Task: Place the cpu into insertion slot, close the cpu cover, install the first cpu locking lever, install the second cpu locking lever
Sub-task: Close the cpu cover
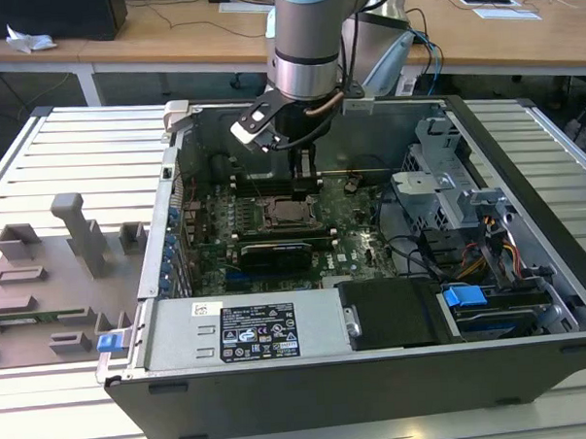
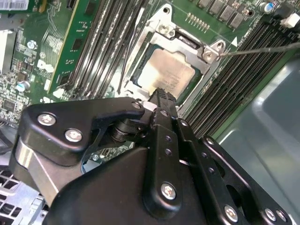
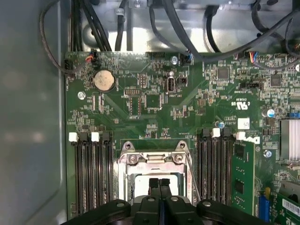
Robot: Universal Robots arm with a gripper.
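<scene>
Cpu [image 2: 164,75] right below hand [image 2: 161,93]: already seated in insertion slot [image 1: 286,213], pale top showing through window of cpu cover [image 3: 154,159], cover apparently folded down. Hand fully closed, gripping nothing, tips hovering just over the cpu's edge; contact unclear. In the exterior view, tips at roughly 1 o'clock of the slot. Thin lever wire [image 2: 258,49] sticking out from the socket corner over the memory slots [image 2: 243,79], apparently unlatched. Second wire [image 3: 193,180] along the slot's side. Power supply [image 1: 245,338] at 6 o'clock of the slot, drive cage [image 1: 447,188] at 3, grey fixture tray [image 1: 43,289] on the bench [image 1: 76,141] at 9. Best guess: first-lever step in hand. Calls for catching that thin wire with closed tips, pressing down and under its hook, no skidding onto the board.
</scene>
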